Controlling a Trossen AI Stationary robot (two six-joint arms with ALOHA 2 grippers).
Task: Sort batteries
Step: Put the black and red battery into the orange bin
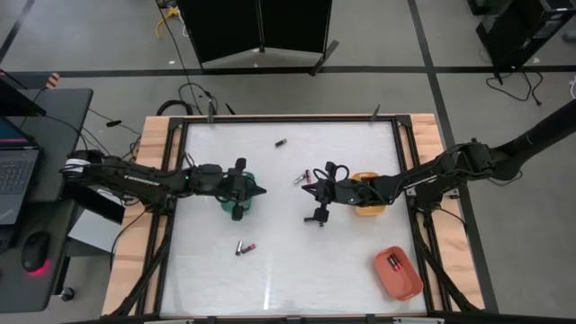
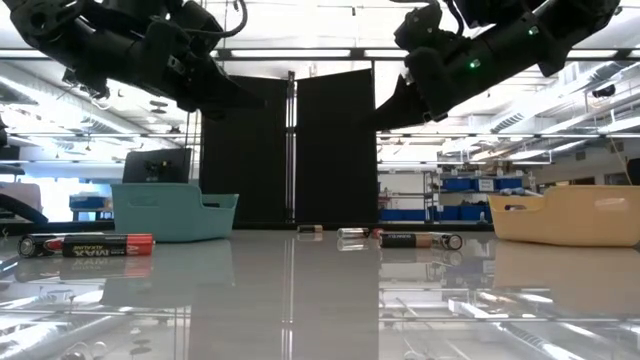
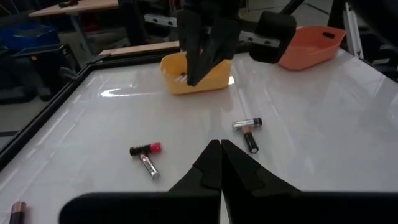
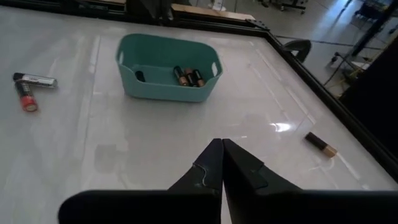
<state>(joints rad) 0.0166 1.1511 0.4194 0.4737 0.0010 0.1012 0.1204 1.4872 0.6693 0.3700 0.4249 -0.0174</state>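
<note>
We hold our left claw (image 1: 261, 191) pinched closed and empty over the green tray (image 4: 168, 74), and our right claw (image 1: 306, 188) closed and empty beside the yellow tray (image 3: 196, 74). Batteries (image 1: 245, 247) lie loose on the worktop (image 1: 288, 261); others sit in the trays.

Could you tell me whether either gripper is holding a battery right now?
No: the left gripper and right gripper are both shut on nothing.
</note>
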